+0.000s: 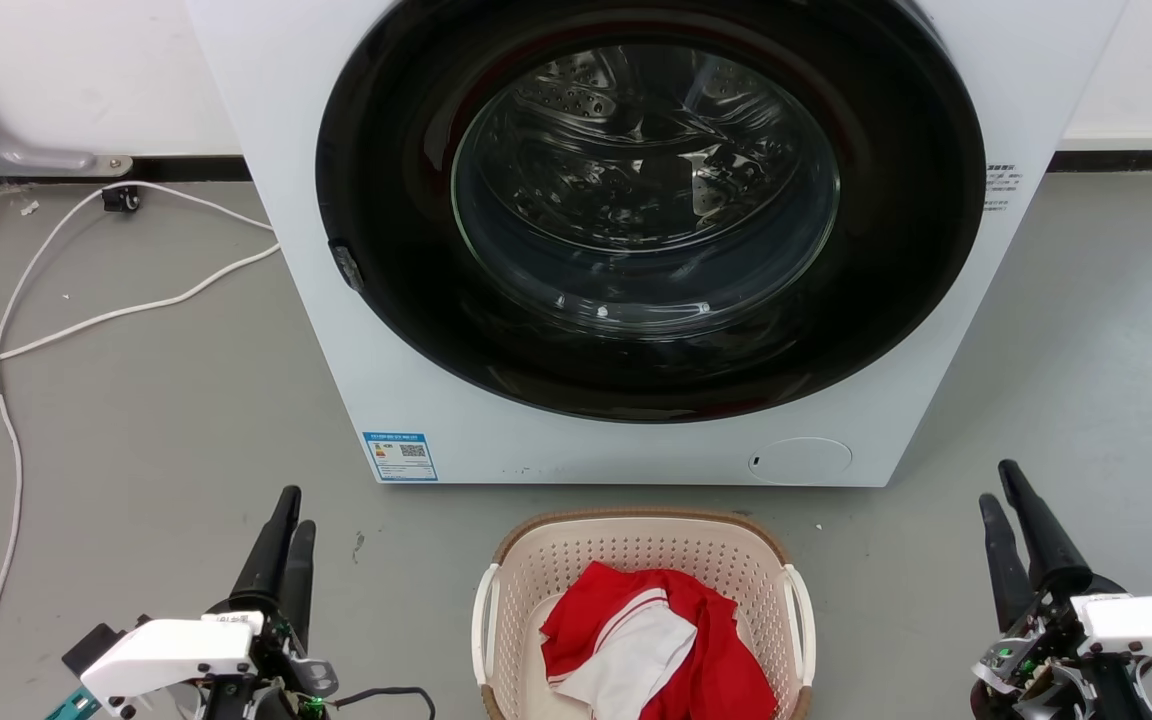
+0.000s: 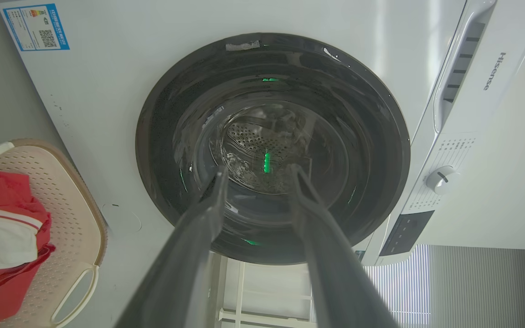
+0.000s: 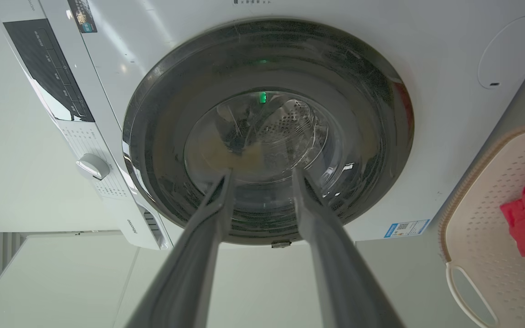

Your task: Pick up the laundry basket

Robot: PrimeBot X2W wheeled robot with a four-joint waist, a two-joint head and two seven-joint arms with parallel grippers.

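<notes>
The laundry basket (image 1: pixel 636 518) stands on the grey floor just in front of the washer, at the bottom centre of the head view. It is cream with perforated walls, a brown rim and white side handles (image 1: pixel 482 620), and a red and white garment (image 1: pixel 656 640) lies inside. My left gripper (image 1: pixel 296 510) is open, well to the left of the basket and apart from it. My right gripper (image 1: pixel 997 482) is open, well to the basket's right. The basket (image 2: pixel 62 191) sits at the left edge of the left wrist view, and the basket (image 3: pixel 495 182) at the right edge of the right wrist view. Both the left gripper (image 2: pixel 259 169) and the right gripper (image 3: pixel 262 172) point at the washer door.
A white front-loading washer (image 1: pixel 416 400) with a dark round door (image 1: pixel 646 210) stands directly behind the basket. A white cable (image 1: pixel 11 440) trails over the floor at the left. Bare floor lies on both sides of the basket.
</notes>
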